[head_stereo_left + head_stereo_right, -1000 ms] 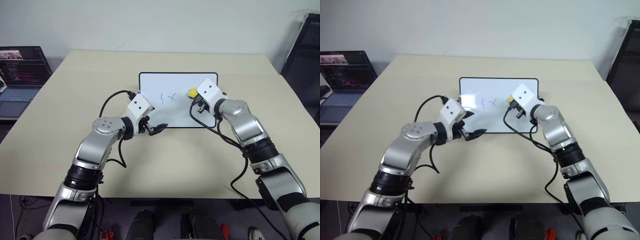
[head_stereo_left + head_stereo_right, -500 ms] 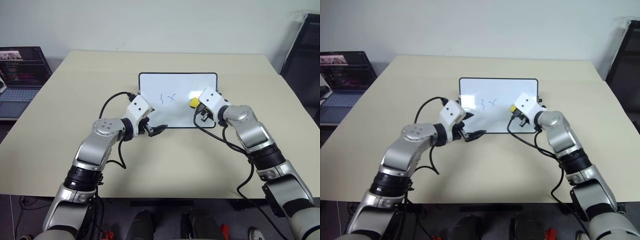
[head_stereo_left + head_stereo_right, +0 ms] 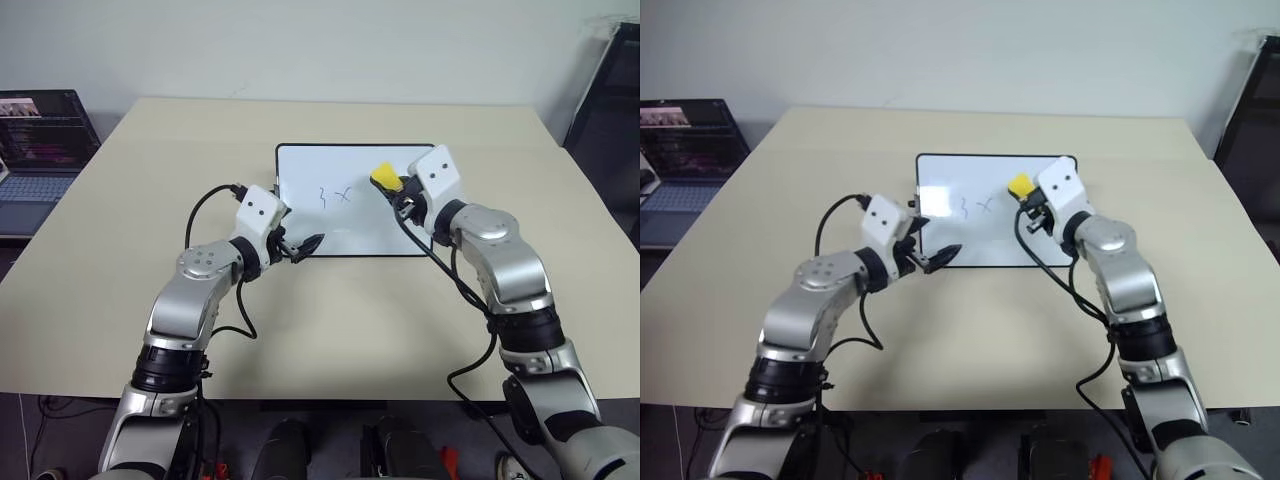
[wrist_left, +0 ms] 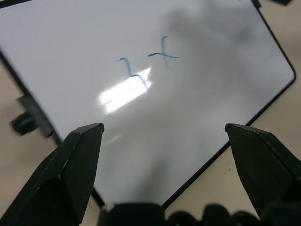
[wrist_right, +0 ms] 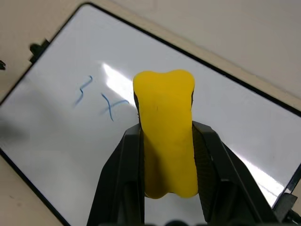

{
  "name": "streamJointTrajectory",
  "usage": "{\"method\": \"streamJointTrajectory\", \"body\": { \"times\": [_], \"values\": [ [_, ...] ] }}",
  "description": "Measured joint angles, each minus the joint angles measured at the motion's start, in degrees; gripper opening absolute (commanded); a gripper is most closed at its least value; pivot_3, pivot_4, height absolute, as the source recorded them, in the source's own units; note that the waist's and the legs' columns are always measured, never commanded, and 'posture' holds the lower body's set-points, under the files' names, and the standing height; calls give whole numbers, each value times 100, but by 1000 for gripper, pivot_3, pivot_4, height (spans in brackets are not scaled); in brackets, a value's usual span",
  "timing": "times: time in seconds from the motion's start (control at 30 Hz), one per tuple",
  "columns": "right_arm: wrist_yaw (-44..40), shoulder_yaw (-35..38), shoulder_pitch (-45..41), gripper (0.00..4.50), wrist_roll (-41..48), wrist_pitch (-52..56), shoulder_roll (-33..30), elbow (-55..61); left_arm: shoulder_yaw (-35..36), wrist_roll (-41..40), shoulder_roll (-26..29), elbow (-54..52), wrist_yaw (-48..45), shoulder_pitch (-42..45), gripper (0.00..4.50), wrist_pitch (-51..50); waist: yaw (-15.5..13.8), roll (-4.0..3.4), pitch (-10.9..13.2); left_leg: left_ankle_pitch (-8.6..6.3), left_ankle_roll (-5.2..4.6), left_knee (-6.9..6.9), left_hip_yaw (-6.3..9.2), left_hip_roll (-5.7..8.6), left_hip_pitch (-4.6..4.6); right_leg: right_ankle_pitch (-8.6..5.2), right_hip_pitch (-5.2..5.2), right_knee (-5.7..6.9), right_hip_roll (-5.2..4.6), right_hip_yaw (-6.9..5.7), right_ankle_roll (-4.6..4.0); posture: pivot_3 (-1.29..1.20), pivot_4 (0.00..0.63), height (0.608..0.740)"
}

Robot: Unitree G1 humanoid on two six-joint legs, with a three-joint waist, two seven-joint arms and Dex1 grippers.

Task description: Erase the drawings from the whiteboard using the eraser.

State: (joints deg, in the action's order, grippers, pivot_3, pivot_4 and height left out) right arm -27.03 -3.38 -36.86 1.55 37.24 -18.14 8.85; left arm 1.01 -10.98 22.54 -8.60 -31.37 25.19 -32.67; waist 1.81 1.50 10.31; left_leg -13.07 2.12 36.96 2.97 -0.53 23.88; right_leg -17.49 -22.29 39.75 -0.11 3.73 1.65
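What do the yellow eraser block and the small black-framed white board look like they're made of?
The yellow eraser block looks like soft foam: matte, and pinched in where the right gripper clamps it. The black-framed white board looks like glossy coated sheet, since it mirrors a bright light patch; its thin rim is probably plastic.

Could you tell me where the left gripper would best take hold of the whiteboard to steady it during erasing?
Probably the near-left edge of the whiteboard, approached from the table side. The board stands propped up with a thin black frame, and the left gripper, open, is already there, clear of the drawings and the eraser in the right gripper.
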Motion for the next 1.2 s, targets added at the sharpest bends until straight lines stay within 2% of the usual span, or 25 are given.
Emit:
{"method": "streamJointTrajectory", "body": {
  "times": [0.1,0.2,0.4,0.63,0.8,1.03,1.2],
  "values": [
    [79,97,895,1036,81,-100,-7,459,167,-48,-245,-203,272,-555,4500,199,-26,2,-1,0,0,2,6,5,0,0,8,-6,-4,3,0,0,150,740],
    [172,105,1366,1035,155,-444,105,639,171,-47,-366,-259,480,-727,4500,219,-9,2,0,1,0,6,4,7,-8,1,7,13,-3,4,1,0,150,740],
    [351,106,1983,1035,195,-1396,261,1016,189,7,-423,-600,959,-785,4500,208,10,2,-1,1,0,5,-3,3,-20,1,12,17,7,1,1,0,150,740],
    [270,-86,2272,1035,173,-1688,133,981,194,93,-340,-639,1077,-863,4500,220,7,2,-1,1,0,4,-4,4,-21,1,12,17,7,0,1,0,150,740],
    [172,-400,1759,1021,46,-1584,47,784,209,111,-183,-516,1073,-678,4500,259,9,2,-1,1,0,5,-6,4,-23,1,12,18,9,-4,1,0,150,740],
    [341,-816,-100,1017,-520,-1022,148,-118,200,207,9,-332,1064,-291,4500,185,6,2,0,2,1,1,-2,3,-22,1,9,16,7,-11,1,0,150,740],
    [255,-1304,-727,1017,-850,-944,223,-1014,161,185,35,-263,958,-35,4500,-45,-4,2,0,1,1,2,-2,7,-9,1,3,11,2,-13,0,0,150,740]
  ]
}}
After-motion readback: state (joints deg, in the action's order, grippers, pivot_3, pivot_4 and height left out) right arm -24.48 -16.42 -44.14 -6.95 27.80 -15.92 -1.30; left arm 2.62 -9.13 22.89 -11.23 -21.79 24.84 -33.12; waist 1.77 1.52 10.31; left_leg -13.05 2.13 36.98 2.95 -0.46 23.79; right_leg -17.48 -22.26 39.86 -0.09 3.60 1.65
